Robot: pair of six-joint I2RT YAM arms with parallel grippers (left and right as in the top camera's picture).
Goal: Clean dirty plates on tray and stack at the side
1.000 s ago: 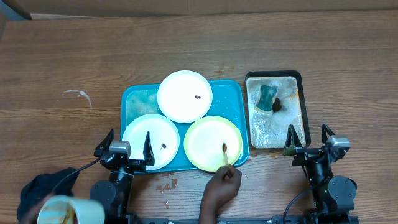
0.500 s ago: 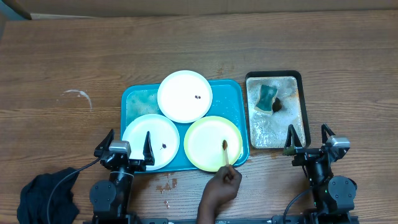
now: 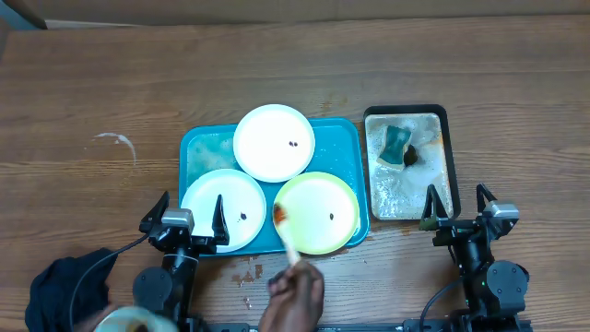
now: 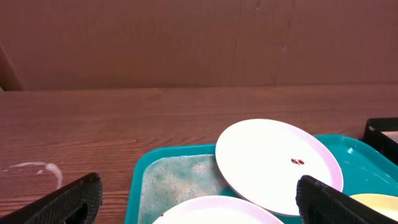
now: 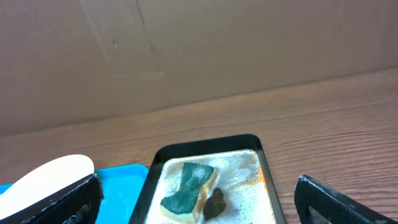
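Observation:
Three plates lie on the teal tray [image 3: 199, 148]: a white plate [image 3: 274, 142] at the back with small brown specks, a white plate [image 3: 223, 210] at the front left with one speck, and a yellow-green plate [image 3: 318, 212] at the front right. A person's hand [image 3: 295, 290] holds a stick with a brown tip over the yellow-green plate's left edge. My left gripper [image 3: 192, 221] stands open at the tray's front left, fingers wide apart with nothing between them. My right gripper [image 3: 456, 210] is open at the near end of the black tray. The back white plate [image 4: 278, 163] shows at the lower right of the left wrist view.
A black tray [image 3: 407, 162] of foamy water holds a green sponge [image 3: 396, 144] and a dark lump [image 5: 214, 203]. A dark cloth [image 3: 64, 281] lies at the front left. A pale cup [image 3: 124, 321] shows at the bottom edge. A white smear [image 3: 115, 141] marks the table.
The hand has moved left, bringing the stick's brown tip from the yellow-green plate's middle to its left edge. A cup has reappeared at the bottom edge. Both arms are still.

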